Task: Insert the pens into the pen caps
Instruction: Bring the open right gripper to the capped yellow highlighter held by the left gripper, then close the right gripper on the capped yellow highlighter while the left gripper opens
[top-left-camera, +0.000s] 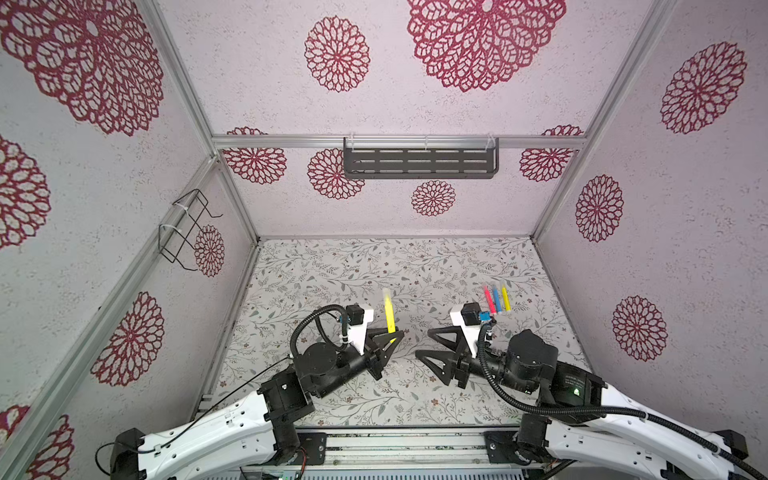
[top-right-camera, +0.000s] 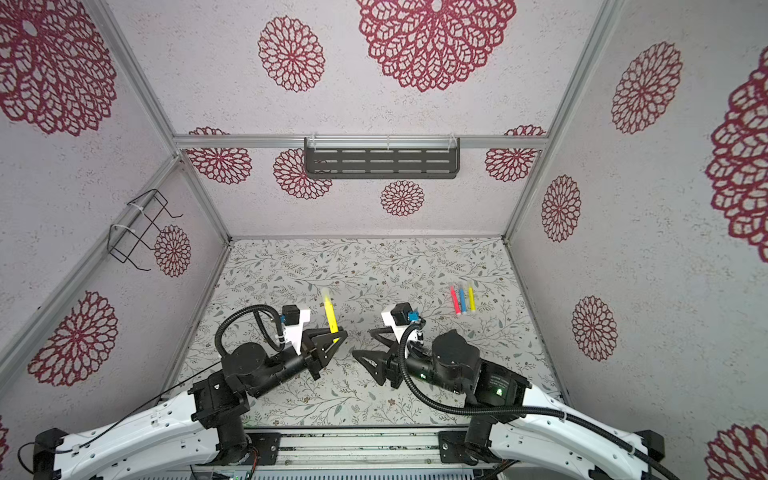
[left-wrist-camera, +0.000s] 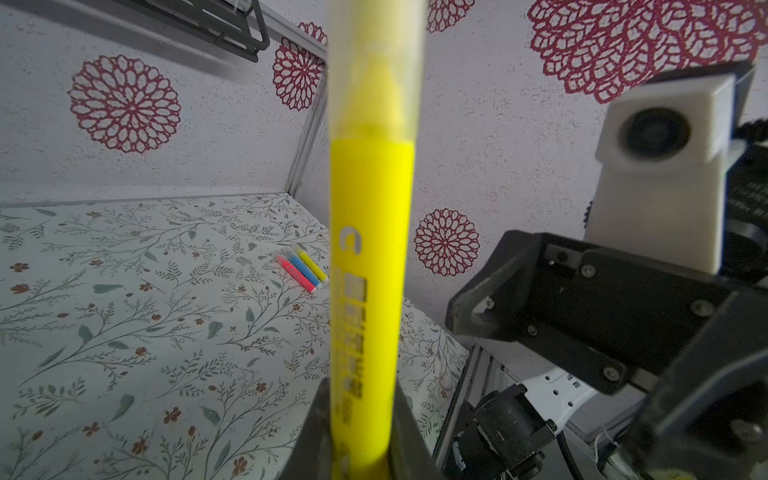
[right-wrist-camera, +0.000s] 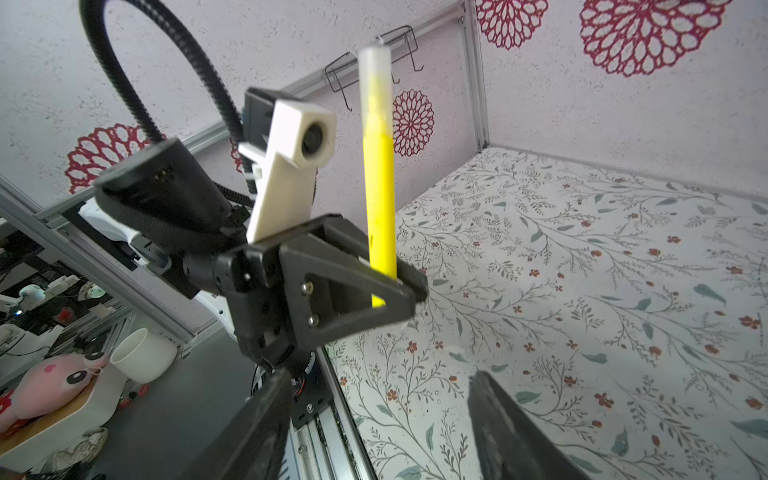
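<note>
My left hand (right-wrist-camera: 406, 284) is pinching the yellow pen (right-wrist-camera: 380, 199) near its bottom end and holds it upright above the middle of the table (top-left-camera: 332, 270), nearer the front edge. A clear cap (right-wrist-camera: 375, 87) sits over its tip. My right hand (top-left-camera: 424, 344) is spread and holds nothing. It is just beside the left one, fingers pointing at it.

What worries me is that I grip the pen so low that most of it stands free above my fingers. Any quick swing could tip it in the pinch or let it slide out. I cannot tell whether the cap is pushed fully home, and if it is not, it may come loose when I lay the pen down. My right hand is near enough that a careless move of either arm could knock the pen or the cap.

The row of 3 pens (top-left-camera: 497, 299), pink, blue and yellow, lies side by side toward the far right corner. They look capped, though they are too small to be sure. If I set this one beside them I could bump them, and a round pen may roll
</note>
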